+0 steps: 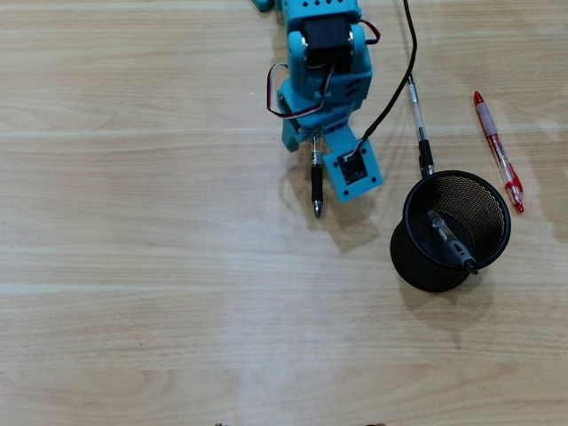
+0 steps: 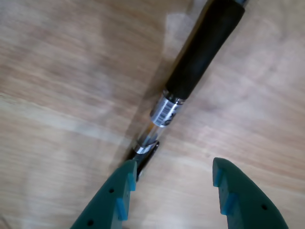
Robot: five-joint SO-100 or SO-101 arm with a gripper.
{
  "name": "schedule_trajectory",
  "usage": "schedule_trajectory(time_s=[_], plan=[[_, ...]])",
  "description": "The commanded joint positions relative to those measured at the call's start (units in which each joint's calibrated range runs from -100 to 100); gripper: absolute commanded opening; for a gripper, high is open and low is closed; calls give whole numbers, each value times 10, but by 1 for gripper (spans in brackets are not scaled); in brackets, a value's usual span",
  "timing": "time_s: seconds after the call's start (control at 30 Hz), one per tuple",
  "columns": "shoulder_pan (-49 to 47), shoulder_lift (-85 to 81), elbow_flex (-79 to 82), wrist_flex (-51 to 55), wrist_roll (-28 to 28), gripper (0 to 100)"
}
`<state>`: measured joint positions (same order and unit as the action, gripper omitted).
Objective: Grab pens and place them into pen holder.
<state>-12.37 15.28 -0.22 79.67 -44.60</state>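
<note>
Beside the pen holder (image 1: 457,232), on its left in the overhead view, the gripper (image 2: 174,179) hangs low over a black-grip pen (image 1: 317,185) lying on the wooden table (image 1: 133,266) — fingers spread, one fingertip (image 2: 125,183) at its clip end. One pen (image 1: 453,241) sits inside the holder; another (image 1: 420,129) and the red pen (image 1: 498,151) lie just above it.

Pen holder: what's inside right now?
One pen lies slanted inside the pen holder, tip over the rim. The mesh wall hides part of the bottom, so more can't be ruled out.
</note>
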Motion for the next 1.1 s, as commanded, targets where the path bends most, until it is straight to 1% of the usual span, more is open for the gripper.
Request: schedule_trajectory(time_s=[0.0,0.13,0.37,0.57,0.63,0.73,0.8,0.83,1.07], plan=[[4,-1,7,-5,-9,19],[5,1,20,-13,-21,19],[-2,26,74,-102,-27,19],[1,32,115,-154,-27,19],[2,32,129,-168,-27,15],[5,32,146,-190,-27,0],[8,32,156,-203,-27,2],[12,31,159,-206,-27,1],[37,20,153,-206,-20,2]])
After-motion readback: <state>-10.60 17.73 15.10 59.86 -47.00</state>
